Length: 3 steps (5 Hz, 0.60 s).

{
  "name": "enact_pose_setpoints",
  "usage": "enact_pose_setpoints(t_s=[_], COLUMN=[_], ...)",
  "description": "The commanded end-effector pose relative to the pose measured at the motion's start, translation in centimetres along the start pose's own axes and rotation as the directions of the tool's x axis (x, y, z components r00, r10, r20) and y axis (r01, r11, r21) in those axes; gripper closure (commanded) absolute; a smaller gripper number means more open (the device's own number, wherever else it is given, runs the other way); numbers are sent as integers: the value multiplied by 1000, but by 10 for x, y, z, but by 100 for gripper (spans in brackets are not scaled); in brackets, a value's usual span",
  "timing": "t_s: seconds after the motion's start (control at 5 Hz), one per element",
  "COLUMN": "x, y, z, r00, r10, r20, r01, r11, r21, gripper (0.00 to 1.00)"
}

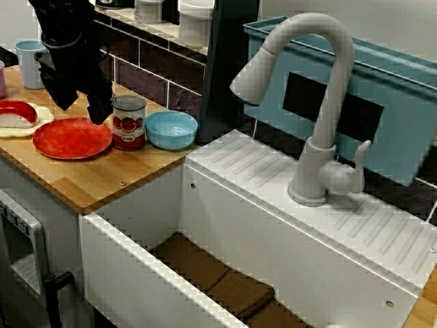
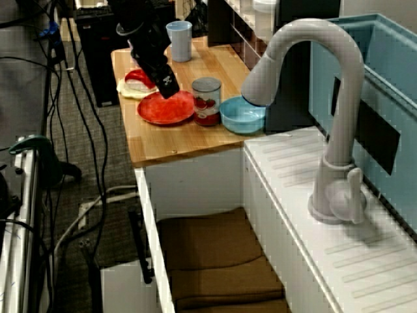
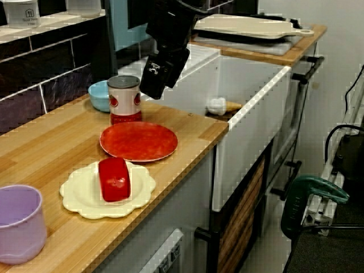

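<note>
The claw [image 1: 100, 111] hovers empty over the far right edge of the red plate [image 1: 72, 137], just left of the can [image 1: 129, 121] on the surface [image 1: 95, 181]; how far it is open I cannot tell; seemingly an approach; lowering calls for clearing the can.

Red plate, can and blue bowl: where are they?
red plate [image 1: 68, 139], view facing the faucet, its flat middle
can [image 1: 129, 126], view facing the faucet, its red label
blue bowl [image 1: 171, 126], view facing the faucet, its inside
</note>
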State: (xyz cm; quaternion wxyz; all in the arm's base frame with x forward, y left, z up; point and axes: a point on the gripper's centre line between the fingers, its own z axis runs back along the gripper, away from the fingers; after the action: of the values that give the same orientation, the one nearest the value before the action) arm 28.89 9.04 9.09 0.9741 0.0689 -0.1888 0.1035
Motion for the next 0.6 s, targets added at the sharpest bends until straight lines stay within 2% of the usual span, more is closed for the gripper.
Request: enact_pose_setpoints(t_s=[0.0, 0.4], x=[36, 53], y=[25, 11], z=[18, 19], r00=[1000, 998], r10=[-23, 5], r20=[3, -57], r01=[23, -11], r11=[999, 995], r21=[-39, -103], gripper=[0, 0])
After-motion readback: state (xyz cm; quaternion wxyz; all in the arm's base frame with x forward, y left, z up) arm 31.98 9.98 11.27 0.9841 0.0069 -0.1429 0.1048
